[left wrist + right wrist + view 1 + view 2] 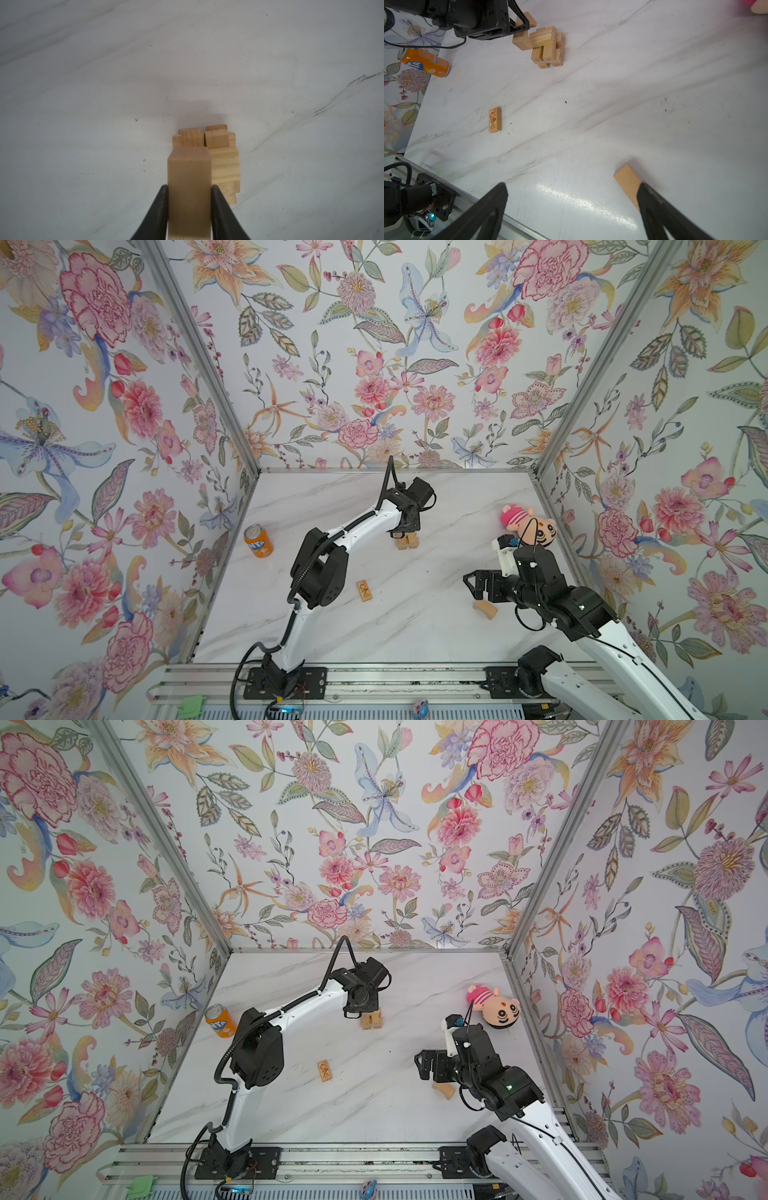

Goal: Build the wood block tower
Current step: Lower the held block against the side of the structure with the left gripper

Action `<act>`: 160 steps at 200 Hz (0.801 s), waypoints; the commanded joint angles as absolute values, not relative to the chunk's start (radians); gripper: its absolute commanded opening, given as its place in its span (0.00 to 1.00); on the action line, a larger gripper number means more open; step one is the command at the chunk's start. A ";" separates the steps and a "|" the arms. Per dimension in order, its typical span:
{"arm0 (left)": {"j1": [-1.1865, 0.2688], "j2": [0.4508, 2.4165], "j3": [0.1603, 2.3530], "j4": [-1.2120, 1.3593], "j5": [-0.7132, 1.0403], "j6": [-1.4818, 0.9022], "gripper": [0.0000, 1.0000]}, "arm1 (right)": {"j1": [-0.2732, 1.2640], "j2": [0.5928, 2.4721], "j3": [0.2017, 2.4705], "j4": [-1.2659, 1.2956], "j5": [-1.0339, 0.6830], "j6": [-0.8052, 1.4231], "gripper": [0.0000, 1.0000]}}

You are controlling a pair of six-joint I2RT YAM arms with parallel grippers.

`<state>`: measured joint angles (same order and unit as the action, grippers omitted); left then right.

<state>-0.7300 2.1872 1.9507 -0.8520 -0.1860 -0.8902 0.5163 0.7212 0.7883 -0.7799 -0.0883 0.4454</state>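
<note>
- Jaws of left gripper (pixel 189 188) pinch a plain block (pixel 188 172) by its long sides; the block's near end is cut off at the wrist view's edge.
- Held block sits tilted, just beside the top of the tower (pixel 548 46); can't tell if they touch.
- Tower stands mid-table (pixel 332 506) toward the back, in crossed layers with a ridged block (pixel 225 164) on top. The layer count is hard to make out.
- In both top views the left wrist covers most of the tower; only its lower part shows (pixel 407 542) (pixel 371 1020).
- Right gripper (pixel 572 187) is over the front-right table, jaws spread wide, nothing between them.
- Another plain block (pixel 486 610) lies just beside it. One finger hides its end in the right wrist view, and the arm hides part of it in a top view (pixel 441 1089).
- Printed block (pixel 495 120) lies flat, alone, well apart from the tower.
- Can (pixel 258 541) stands upright at the left edge.
- Doll (pixel 525 526) lies back right, partly behind a cable; the right wrist view shows only a cropped corner of it.
- Numbers on the block ends are hard to read.
</note>
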 commanded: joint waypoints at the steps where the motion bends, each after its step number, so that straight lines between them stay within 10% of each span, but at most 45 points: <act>1: -0.716 2.206 1.988 -0.854 -0.180 -0.910 0.24 | 0.513 0.711 0.773 -0.763 -0.072 0.443 0.99; 160: -0.715 2.227 1.980 -0.854 -0.177 -0.925 0.24 | 0.509 0.698 0.770 -0.764 -0.076 0.442 0.99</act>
<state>-0.7261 2.2017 1.9804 -0.8520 -0.1833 -0.9173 0.5148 0.7086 0.7834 -0.7788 -0.0883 0.4454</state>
